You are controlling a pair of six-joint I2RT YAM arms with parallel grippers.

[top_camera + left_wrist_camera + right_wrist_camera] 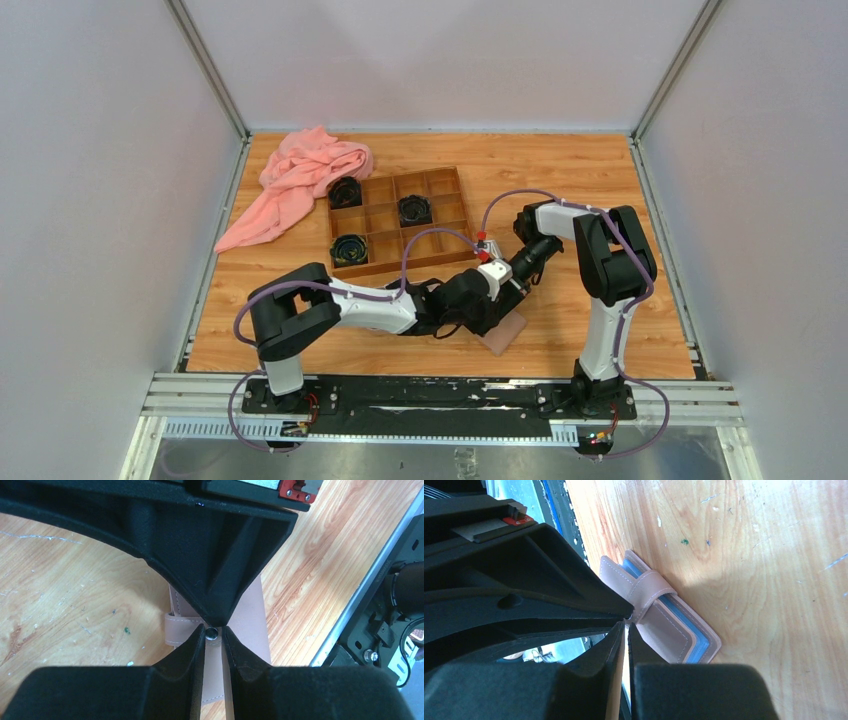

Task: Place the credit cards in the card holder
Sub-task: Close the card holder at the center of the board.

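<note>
card holder (507, 338): a tan-pink wallet lying flat on the tabletop (620, 300). it is near the front edge, between the two arm bases and closer to the right one, just in front of the box's near right corner.
holder, close up: in the right wrist view its covers lie folded one over the other, with pale blue layers showing along the open edges.
strap (651, 587): a tan band that arches up over one edge of the holder, standing clear of the cover. its free end runs to the spot where the two pincers meet.
snap button (213, 633): a small metal ring on the strap's end, seen in the left wrist view right at the fingertips.
left pincer (214, 640): reaches in from the left, low over the holder. its fingers (190, 660) are drawn almost together with only a thin slit between them, and the snap sits at their tips. i cannot tell whether they actually pinch the strap.
right pincer (625, 630): comes in from the far right and meets the left one tip to tip. its fingers (636, 652) are also nearly together, with the strap's end at their tips. i cannot tell whether they grip it.
wooden box (395, 173): a brown compartment box behind the pincers, mid-tabletop.
coiled items: three round black ones in separate compartments (345, 192), (414, 210), (349, 248).
pink cloth (300, 180): crumpled at the far left, touching the box's far left corner.
</note>
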